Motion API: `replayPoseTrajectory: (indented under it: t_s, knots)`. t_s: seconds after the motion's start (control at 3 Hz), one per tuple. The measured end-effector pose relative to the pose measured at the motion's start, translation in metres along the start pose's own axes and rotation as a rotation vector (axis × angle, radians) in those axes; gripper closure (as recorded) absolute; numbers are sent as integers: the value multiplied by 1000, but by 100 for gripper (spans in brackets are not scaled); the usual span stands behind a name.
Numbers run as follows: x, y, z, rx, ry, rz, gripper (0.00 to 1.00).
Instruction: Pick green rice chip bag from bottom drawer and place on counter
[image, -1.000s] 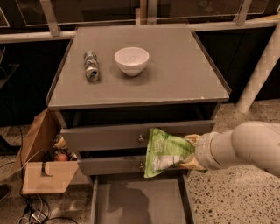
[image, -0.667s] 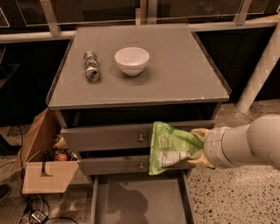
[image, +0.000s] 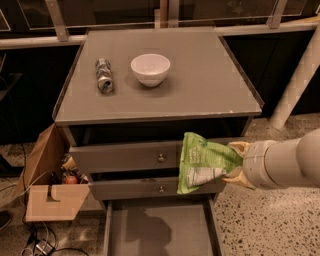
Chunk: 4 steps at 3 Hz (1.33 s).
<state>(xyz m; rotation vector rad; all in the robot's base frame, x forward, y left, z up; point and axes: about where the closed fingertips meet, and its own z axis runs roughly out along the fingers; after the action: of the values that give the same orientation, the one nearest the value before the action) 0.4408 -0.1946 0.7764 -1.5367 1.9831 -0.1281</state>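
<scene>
one bowl (image: 150, 69) and can (image: 104, 75) top the counter (image: 200, 85); pincer (image: 234, 163) holds green rice chip bag (image: 202, 162) below it.

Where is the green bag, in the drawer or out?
Out: the gripper holds the green bag above the open bottom drawer.

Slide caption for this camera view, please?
Gripper holds the green rice chip bag over the open bottom drawer, not yet up on the counter.

Tan claw (image: 235, 162) before the grey drawers (image: 125, 157) grips the light-green, white-patched bag (image: 202, 162); white bowl (image: 150, 69) on grey counter (image: 200, 85).
</scene>
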Motion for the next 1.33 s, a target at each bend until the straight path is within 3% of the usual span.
replayPoseTrajectory:
  t_s: [0.33, 0.67, 1.33]
  knots:
    - [7, -17, -27, 65, 30, 16, 100]
    - [7, -40, -61, 169, 53, 22, 100]
    - [0, -53, -71, 204, 61, 22, 100]
